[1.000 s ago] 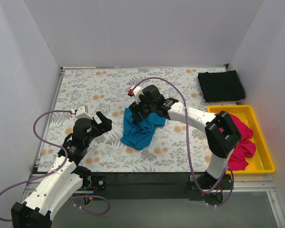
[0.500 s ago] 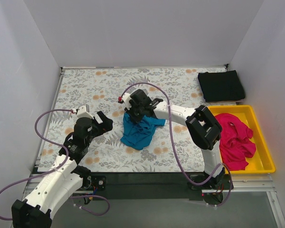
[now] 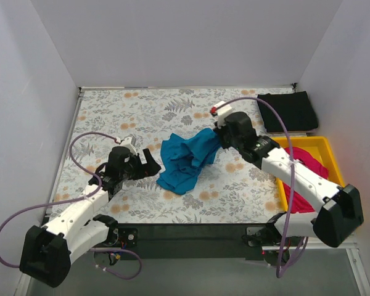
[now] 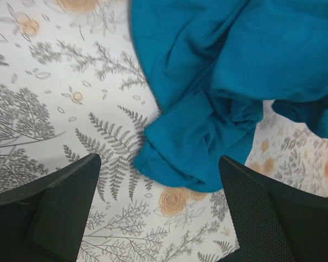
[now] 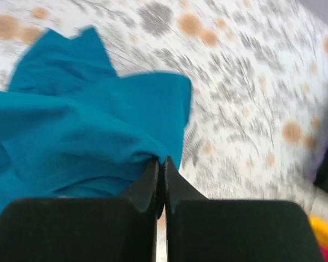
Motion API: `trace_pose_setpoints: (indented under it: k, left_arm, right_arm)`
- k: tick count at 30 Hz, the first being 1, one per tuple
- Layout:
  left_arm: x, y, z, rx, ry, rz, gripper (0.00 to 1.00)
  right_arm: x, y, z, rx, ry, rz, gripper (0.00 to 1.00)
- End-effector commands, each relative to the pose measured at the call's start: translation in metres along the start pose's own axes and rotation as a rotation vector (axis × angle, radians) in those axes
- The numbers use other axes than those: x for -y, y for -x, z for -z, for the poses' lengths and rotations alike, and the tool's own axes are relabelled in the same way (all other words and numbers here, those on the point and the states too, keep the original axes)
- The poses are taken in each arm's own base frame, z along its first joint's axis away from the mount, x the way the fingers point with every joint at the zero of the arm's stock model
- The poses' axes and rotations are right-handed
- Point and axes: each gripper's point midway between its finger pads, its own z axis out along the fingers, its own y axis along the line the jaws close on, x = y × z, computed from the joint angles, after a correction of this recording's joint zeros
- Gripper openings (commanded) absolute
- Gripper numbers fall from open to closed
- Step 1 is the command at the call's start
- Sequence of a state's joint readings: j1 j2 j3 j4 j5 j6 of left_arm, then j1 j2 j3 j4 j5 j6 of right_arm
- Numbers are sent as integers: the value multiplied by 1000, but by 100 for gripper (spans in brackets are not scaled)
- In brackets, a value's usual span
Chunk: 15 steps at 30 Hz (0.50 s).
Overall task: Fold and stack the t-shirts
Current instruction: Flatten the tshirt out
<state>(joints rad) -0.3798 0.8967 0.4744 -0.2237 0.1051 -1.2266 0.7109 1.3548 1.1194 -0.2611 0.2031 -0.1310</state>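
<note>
Right claw (image 5: 160, 160) clamps teal t-shirt (image 3: 184, 158), gripped edge hidden; left claw (image 4: 158, 162) gapes wide

Lab test booth: plain white walls (image 3: 185, 43) around a floral-covered table (image 3: 123, 111) with two robot arms (image 3: 277, 163).

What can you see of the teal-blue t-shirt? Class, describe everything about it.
The teal-blue t-shirt is soft, plain cloth, crumpled and unfolded, lying mid-table on the floral cover. The right hand is shut on its far-right edge, the cloth stretched toward it. The open left hand hovers by its near-left corner, not touching.
</note>
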Motion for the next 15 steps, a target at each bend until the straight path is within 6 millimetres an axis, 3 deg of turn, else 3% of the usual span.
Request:
trace_pose_setpoints:
  k: [1, 4, 5, 6, 7, 8, 9, 12, 15]
  left_arm:
    - [25, -9, -2, -102, -125, -33, 88]
    - [26, -13, -7, -138, -128, -34, 87]
    - [26, -13, -7, -142, -129, -36, 87]
    - [27, -12, -8, -143, -126, -40, 87]
    - [27, -11, -9, -145, -124, -42, 86]
    - [27, -11, -10, -148, -121, -42, 86]
    - [27, -11, -12, -155, -120, -44, 86]
    - [29, -12, -14, -173, -123, -44, 83]
    - [31, -16, -20, -204, -123, -49, 81]
  right_arm:
    - [36, -89, 19, -156, -185, -223, 1]
    - [52, -127, 41, -182, -284, -457, 4]
    - [52, -154, 45, -229, -309, -507, 16]
    - [59, -167, 51, -242, -352, -576, 25]
    - [59, -172, 57, -236, -360, -630, 43]
    - [57, -180, 59, -244, -359, -640, 52]
    - [57, -176, 60, -233, -344, -629, 56]
    - [36, -140, 55, -150, -139, -533, 62]
    - [5, -111, 48, -114, 72, -455, 63]
